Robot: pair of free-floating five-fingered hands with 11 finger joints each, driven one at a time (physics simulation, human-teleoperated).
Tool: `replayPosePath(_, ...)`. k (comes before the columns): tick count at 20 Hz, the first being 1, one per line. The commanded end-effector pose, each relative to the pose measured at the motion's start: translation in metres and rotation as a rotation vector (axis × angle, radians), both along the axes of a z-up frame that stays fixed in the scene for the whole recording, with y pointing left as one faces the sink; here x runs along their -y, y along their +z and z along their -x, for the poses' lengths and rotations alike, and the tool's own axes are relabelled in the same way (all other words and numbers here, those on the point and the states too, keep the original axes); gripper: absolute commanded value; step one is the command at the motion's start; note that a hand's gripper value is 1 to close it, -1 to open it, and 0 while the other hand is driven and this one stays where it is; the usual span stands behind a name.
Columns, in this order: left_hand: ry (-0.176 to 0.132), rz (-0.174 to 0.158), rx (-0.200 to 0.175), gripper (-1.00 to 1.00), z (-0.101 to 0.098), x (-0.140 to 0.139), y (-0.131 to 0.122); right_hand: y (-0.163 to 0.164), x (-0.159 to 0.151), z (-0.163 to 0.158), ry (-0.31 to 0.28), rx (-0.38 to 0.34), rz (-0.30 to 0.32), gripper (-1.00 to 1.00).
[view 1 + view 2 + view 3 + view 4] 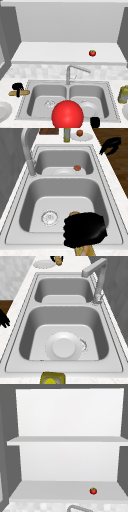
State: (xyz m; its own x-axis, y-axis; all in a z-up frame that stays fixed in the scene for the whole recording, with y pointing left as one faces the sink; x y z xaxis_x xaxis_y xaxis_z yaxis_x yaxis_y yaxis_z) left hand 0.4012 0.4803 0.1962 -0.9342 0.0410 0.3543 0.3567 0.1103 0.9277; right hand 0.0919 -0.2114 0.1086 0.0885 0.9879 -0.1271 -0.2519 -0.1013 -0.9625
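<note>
1. Kitchen sink (25, 105), double basin; a plate (63, 348) lies in the right one
2. Left hand (17, 87) is curled round a baguette (23, 93), partly hiding it
3. Right hand (94, 122), near the front rim: finger state unclear

baguette (83, 250): mostly hidden by left hand (85, 229) | bottle (52, 378): edge-cut

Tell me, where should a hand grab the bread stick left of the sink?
Probably round its middle, coming from above. The bread stick is held up above the counter, long and thin, so fingers can curl across it. The left hand already sits there.
</note>
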Motion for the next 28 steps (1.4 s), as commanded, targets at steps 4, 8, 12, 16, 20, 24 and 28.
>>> replayPosePath(4,0.012,-0.001,-0.001,1.00,0.025,-0.045,0.009,0.000,0.000,0.000,0.000,0.000,0.000,0.00)
replayPosePath(8,0.010,-0.003,-0.005,1.00,0.040,-0.072,0.015,0.000,0.000,0.000,0.000,0.000,0.000,0.00)
replayPosePath(12,0.009,-0.004,-0.011,1.00,0.054,-0.098,0.022,0.000,0.000,0.000,0.000,0.000,0.000,0.00)
replayPosePath(16,0.008,-0.006,-0.006,1.00,0.070,-0.125,0.026,0.000,0.000,0.000,0.000,0.000,0.000,0.00)
replayPosePath(20,0.002,-0.002,-0.007,1.00,0.089,-0.149,0.022,0.000,0.000,0.000,0.000,0.000,0.000,0.00)
replayPosePath(24,0.001,0.028,-0.007,1.00,0.098,-0.166,0.006,0.000,0.000,0.000,0.000,0.000,0.000,0.00)
replayPosePath(28,0.001,0.024,-0.025,1.00,0.104,-0.171,-0.012,0.000,0.000,0.000,0.000,0.000,0.000,0.00)
